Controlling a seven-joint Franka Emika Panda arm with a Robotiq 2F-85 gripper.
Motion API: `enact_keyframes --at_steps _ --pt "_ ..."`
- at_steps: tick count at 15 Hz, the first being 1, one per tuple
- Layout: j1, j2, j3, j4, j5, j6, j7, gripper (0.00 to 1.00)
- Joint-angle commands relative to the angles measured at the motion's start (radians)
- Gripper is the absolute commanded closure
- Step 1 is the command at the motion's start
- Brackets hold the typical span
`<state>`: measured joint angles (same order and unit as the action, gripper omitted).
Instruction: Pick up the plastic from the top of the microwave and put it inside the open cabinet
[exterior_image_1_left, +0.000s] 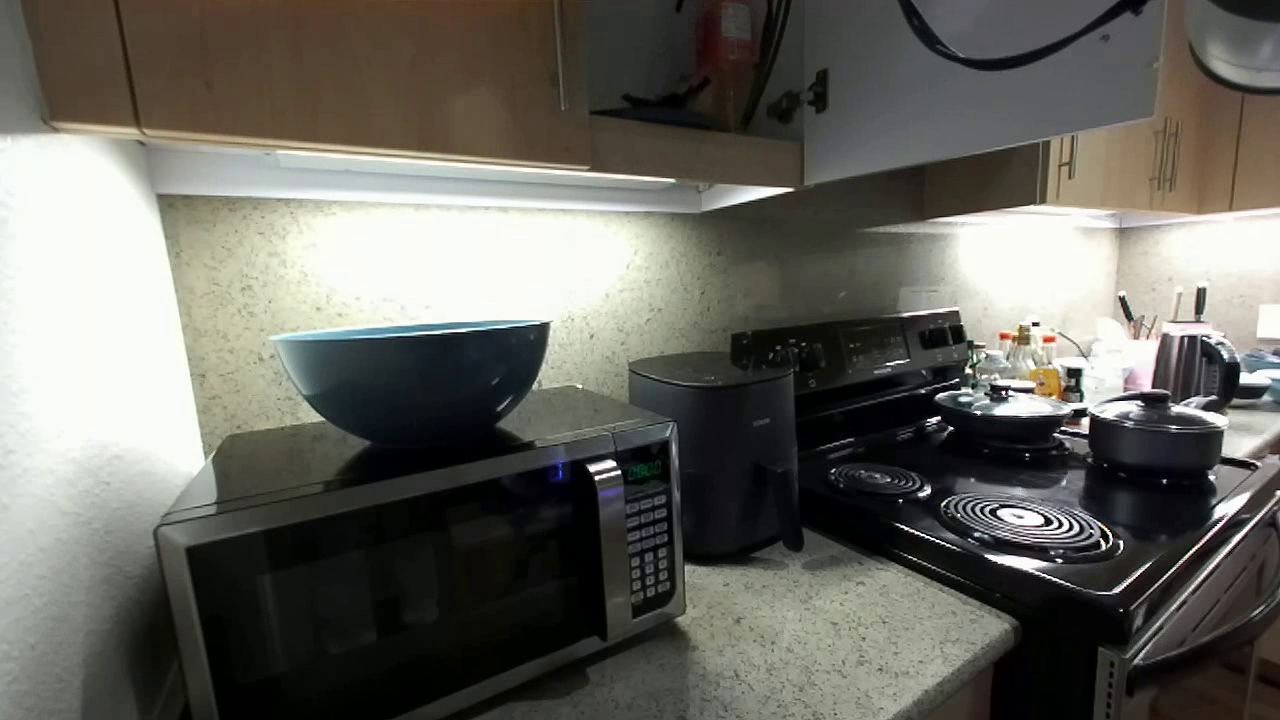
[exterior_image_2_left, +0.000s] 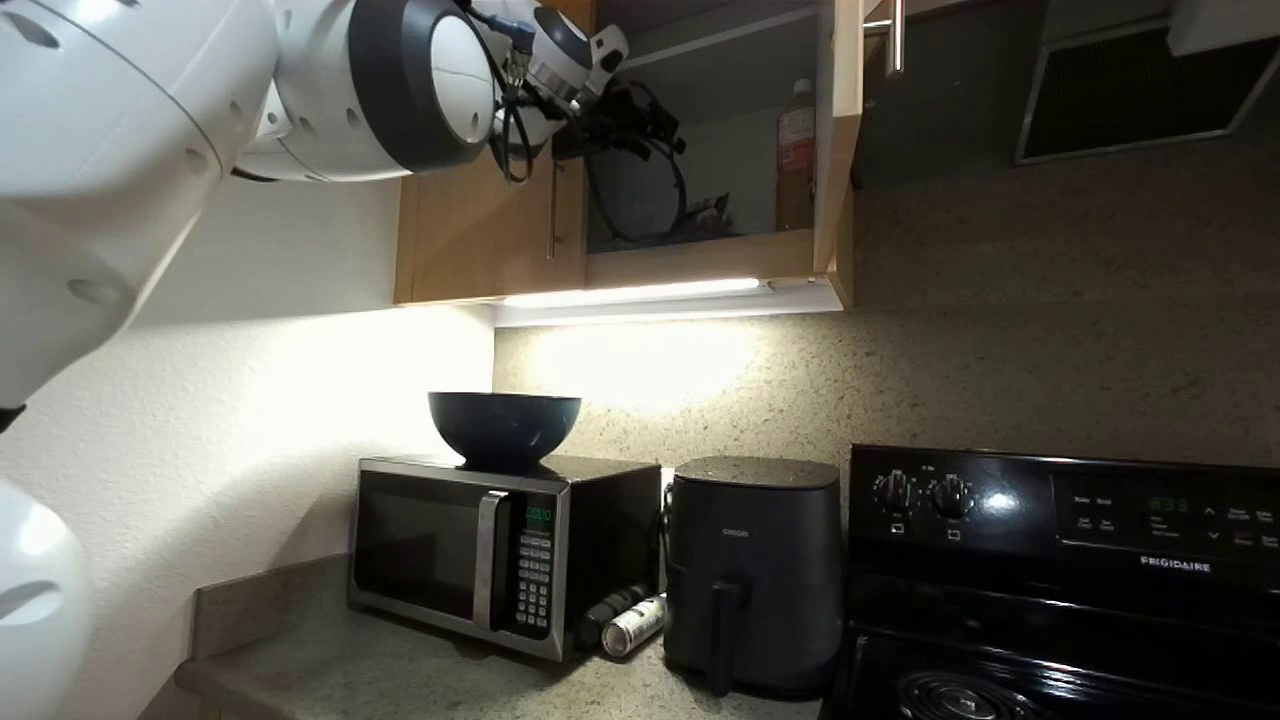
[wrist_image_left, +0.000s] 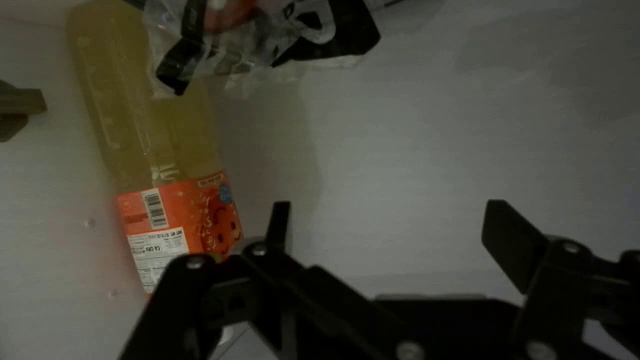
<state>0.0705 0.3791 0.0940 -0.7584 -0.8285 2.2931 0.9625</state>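
The plastic (wrist_image_left: 265, 37), crumpled and clear-white with black and red print, lies inside the cabinet in front of the bottle's base in the wrist view. It looks like a small dark crumpled shape on the cabinet floor in both exterior views (exterior_image_2_left: 708, 215) (exterior_image_1_left: 668, 97). The cabinet (exterior_image_2_left: 700, 262) (exterior_image_1_left: 690, 155) has its door (exterior_image_2_left: 838, 130) (exterior_image_1_left: 980, 110) swung open. My gripper (wrist_image_left: 387, 215) is open with nothing between its fingers. It is dark at the cabinet opening in an exterior view (exterior_image_2_left: 645, 128). The microwave (exterior_image_1_left: 400, 590) (exterior_image_2_left: 420, 540) stands below, its door shut.
A bottle (wrist_image_left: 175, 200) with an orange label stands upright in the cabinet, left of my fingers in the wrist view. A blue bowl (exterior_image_1_left: 420, 385) sits on the microwave. A black air fryer (exterior_image_1_left: 730, 460) and stove (exterior_image_1_left: 1000, 560) stand alongside. A cable (exterior_image_1_left: 1020, 55) hangs before the door.
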Motion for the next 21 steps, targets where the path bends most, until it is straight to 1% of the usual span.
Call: enact_keyframes --at_steps 1,4,7,10,12,15,17,20,21 --pt "0.011 -0.088 -0.001 -0.079 -0.018 -0.074 -0.058 0.0" --pt "0.009 -0.14 0.015 -0.124 0.015 -0.145 -0.127 0.0" --pt "-0.007 -0.217 0.048 -0.207 0.106 -0.216 -0.211 0.0" --pt "-0.008 -0.3 0.057 -0.296 0.196 -0.279 -0.255 0.0" --pt "-0.001 -0.374 0.054 -0.378 0.218 -0.305 -0.245 0.0" --pt "0.005 -0.488 0.045 -0.505 0.201 -0.326 -0.201 0.0" --pt "0.008 -0.556 0.044 -0.578 0.195 -0.366 -0.186 0.0" --pt "0.014 -0.642 0.038 -0.671 0.243 -0.437 -0.187 0.0" --pt "0.016 -0.671 0.03 -0.711 0.276 -0.446 -0.177 0.0"
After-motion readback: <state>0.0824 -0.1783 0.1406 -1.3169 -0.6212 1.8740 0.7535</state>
